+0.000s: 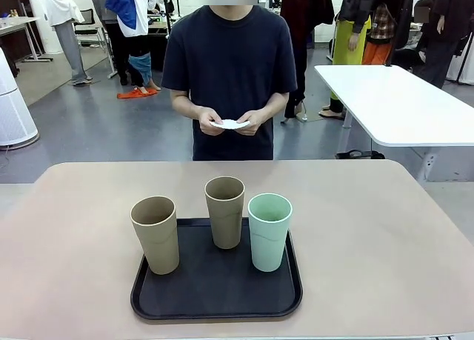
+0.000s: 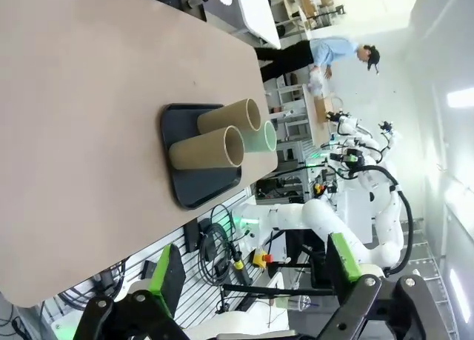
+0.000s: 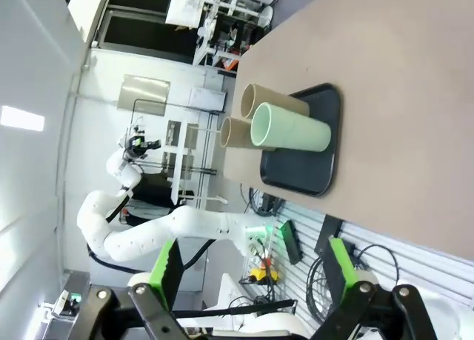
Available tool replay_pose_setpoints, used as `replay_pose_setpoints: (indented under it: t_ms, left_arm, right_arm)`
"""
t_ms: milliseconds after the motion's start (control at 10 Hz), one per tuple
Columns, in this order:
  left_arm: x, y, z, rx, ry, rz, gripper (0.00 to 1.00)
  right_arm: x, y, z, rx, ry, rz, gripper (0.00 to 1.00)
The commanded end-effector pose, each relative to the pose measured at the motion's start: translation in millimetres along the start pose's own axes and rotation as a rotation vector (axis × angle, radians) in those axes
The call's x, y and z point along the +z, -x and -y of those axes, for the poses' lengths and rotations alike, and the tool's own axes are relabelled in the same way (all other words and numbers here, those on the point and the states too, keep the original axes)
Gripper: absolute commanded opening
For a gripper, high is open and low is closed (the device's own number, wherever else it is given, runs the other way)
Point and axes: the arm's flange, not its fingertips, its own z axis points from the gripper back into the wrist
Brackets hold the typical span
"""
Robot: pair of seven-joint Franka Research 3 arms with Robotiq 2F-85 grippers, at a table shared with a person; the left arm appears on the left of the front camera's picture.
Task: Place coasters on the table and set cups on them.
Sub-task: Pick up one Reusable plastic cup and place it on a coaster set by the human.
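left hand (image 2: 253,270) wide | right hand (image 3: 252,264) wide | coasters (image 1: 230,124) partly hidden in person's fingers (image 1: 211,122), count unclear

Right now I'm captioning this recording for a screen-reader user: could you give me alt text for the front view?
On a black tray on the tan table three cups stand upright: the left tan cup, the middle tan cup farther back, the mint green cup at right. A person at the far side holds white coasters.
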Motion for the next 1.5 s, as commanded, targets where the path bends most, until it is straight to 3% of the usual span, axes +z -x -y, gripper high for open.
replay_pose_setpoints:
  t_ms: [0, 100, 1400]
  left_arm:
    - [-3.5, 7.3, -6.6, -0.027, -0.048, -0.031, 1.0]
    - [0.0, 0.0, 0.0, 0.0, 0.0, 0.0, 1.0]
    - [0.0, 0.0, 0.0, 0.0, 0.0, 0.0, 1.0]
  right_arm:
    - [3.3, 3.7, 1.3, -0.017, -0.033, -0.026, 1.0]
    - [6.0, 4.1, -4.5, -0.013, -0.028, 0.002, 1.0]
    - [-1.0, 3.0, 0.6, -0.011, -0.016, -0.017, 1.0]
